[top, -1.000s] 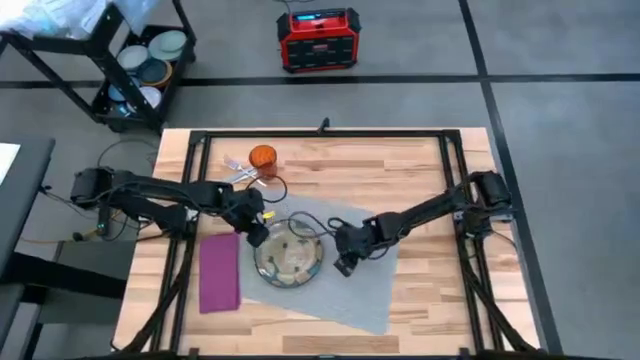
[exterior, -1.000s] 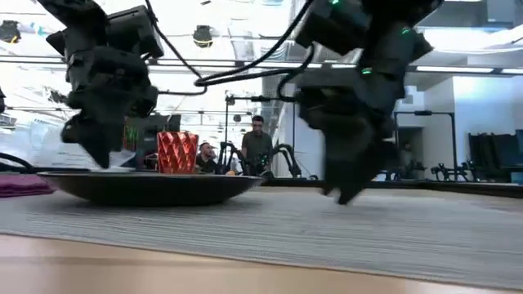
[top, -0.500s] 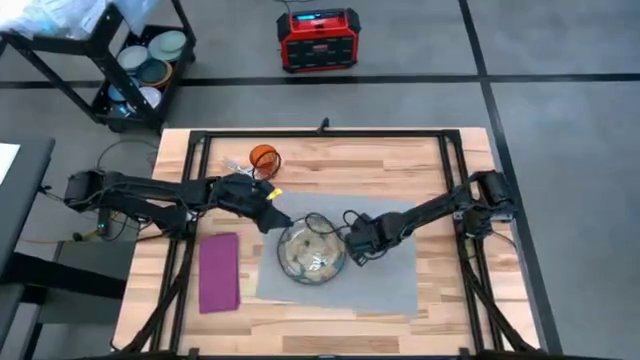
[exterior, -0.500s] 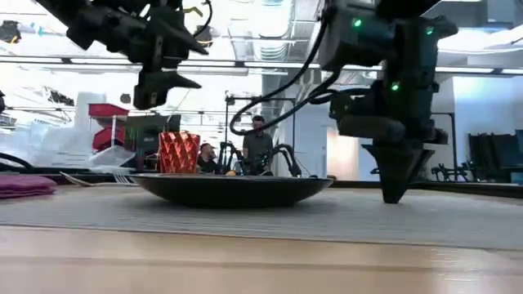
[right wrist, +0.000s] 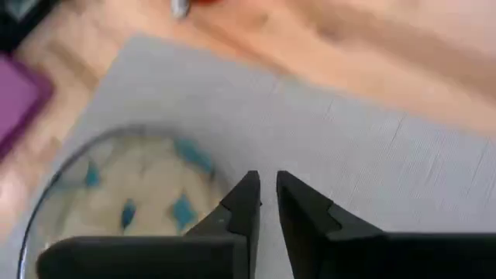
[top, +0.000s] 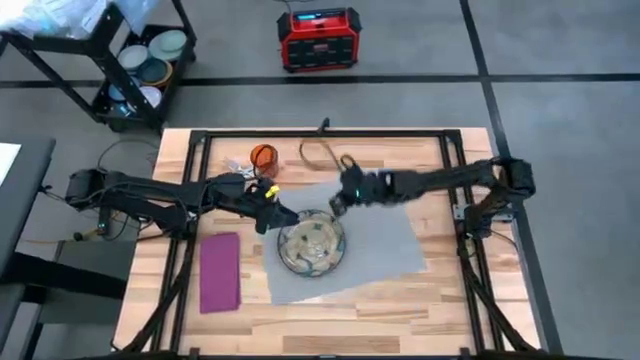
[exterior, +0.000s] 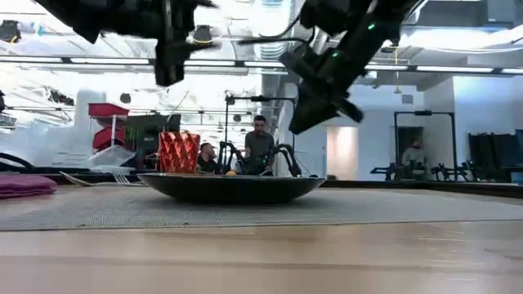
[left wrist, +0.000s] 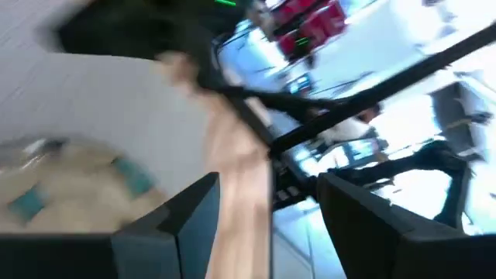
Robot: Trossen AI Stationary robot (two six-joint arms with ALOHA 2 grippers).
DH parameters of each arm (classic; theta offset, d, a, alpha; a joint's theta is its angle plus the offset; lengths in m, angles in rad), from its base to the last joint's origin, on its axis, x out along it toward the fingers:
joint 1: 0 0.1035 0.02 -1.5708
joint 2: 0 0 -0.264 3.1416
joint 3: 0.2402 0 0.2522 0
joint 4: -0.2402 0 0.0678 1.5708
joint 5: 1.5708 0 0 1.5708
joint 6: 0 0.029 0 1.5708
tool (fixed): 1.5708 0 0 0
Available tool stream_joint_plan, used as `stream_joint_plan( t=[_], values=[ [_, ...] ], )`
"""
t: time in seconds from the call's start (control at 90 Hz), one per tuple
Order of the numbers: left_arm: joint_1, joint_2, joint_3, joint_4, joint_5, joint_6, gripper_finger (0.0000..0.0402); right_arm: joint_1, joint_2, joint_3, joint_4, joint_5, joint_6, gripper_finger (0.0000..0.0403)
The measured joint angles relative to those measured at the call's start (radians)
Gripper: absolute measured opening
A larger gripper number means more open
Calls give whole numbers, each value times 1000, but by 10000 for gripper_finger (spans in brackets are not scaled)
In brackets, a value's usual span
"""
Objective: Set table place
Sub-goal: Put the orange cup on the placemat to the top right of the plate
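On the plank table [top: 440,300], seen from above, the grey ribbed mat [top: 385,255] lies slightly askew, its long axis running across the table, with the round patterned plate [top: 311,247] resting on its left part. The left gripper [top: 278,216] hangs just off the plate's upper-left rim; the right gripper [top: 338,203] hangs just beyond its upper-right rim. The magenta napkin [top: 220,272] lies left of the mat, long axis running front to back, and the orange cup [top: 262,156] stands near the far edge. At table height, the plate [exterior: 231,187] sits on the mat [exterior: 392,208], both grippers raised above it. The left wrist view shows spread fingers [left wrist: 180,225]. The right wrist view shows fingers [right wrist: 236,209] nearly together, holding nothing, over the plate's [right wrist: 116,194] edge.
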Motion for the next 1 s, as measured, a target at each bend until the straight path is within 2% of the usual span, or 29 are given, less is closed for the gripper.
stream_joint_plan(
  t=[0.078, 0.278, 0.378, 0.5, 0.644, 0.756, 1.0],
  values=[
    [35, -6, 31, -109, -70, 69, 196, -58, -6, 59, -9, -39, -48, 54],
    [175, 35, 241, -718, -284, 419, 159, -157, -4, 176, -112, -117, -191, 77],
    [222, 91, 350, -884, -367, 615, 145, -187, -8, 223, -185, -155, -279, 96],
    [288, 184, 469, -1000, -367, 760, 143, -216, -6, 247, -262, -168, -371, 132],
    [372, 326, 634, -1141, -300, 800, 145, -272, -47, 260, -292, -243, -432, 192],
    [410, 444, 734, -1252, -294, 844, 158, -320, -84, 260, -342, -254, -472, 230],
    [453, 581, 876, -1361, -280, 829, 175, -432, -179, 260, -448, -295, -554, 244]
  ],
)
